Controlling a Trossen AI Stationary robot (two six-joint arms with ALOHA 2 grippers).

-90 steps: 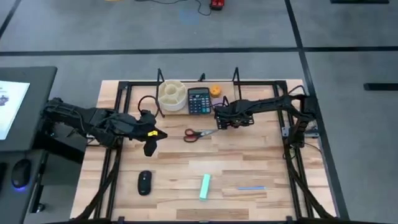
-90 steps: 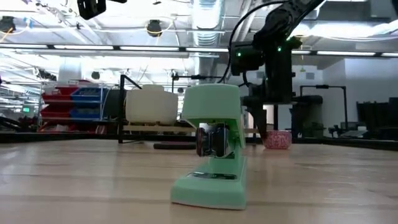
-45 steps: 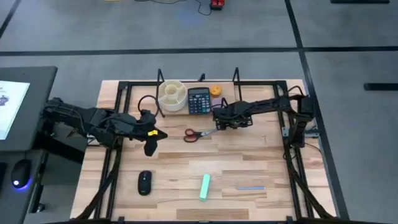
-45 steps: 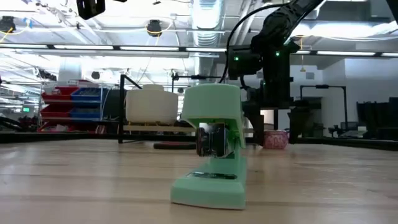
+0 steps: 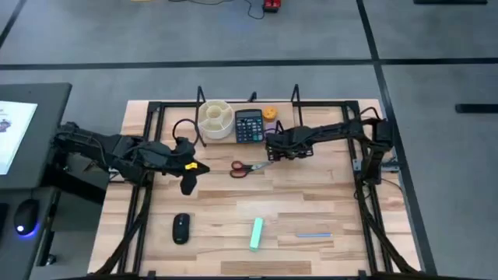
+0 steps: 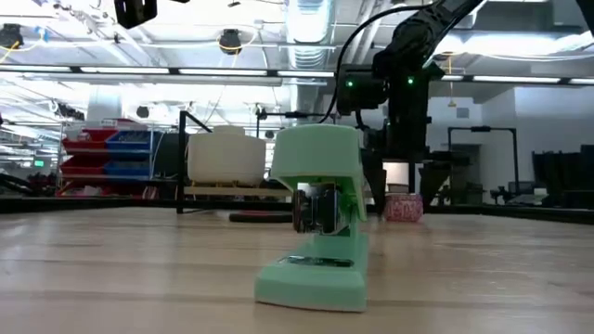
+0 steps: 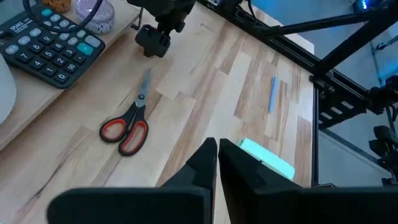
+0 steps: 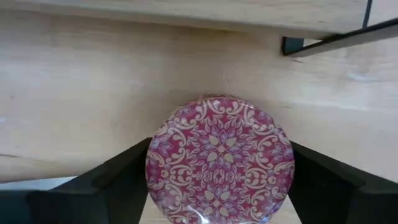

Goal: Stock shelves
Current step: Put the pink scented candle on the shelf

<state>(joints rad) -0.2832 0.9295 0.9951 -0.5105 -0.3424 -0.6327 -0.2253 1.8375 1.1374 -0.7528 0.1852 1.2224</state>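
1. Disc [image 8: 219, 158], round, pink-patterned and glossy: probably light and rigid, slick on the face, so best gripped across the rim.
2. Held exactly that way, rim pinched between the fingers of the right gripper [image 5: 268, 148], low over the tabletop.
3. Shelves [image 8: 186, 12] just ahead of those fingertips, with a calculator [image 5: 249, 124] on the plank.
4. Left gripper [image 5: 187, 184] well apart from it, fingers together, waiting.

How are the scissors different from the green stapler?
The scissors have red handles and grey blades; the stapler is pale green all over. The scissors lie flat and thin near the middle of the table, right in front of the shelf; the stapler is a chunky block nearer the front edge. The right gripper hangs by the scissors' blade tips; nothing is near the stapler. Both rest on the table, unheld.
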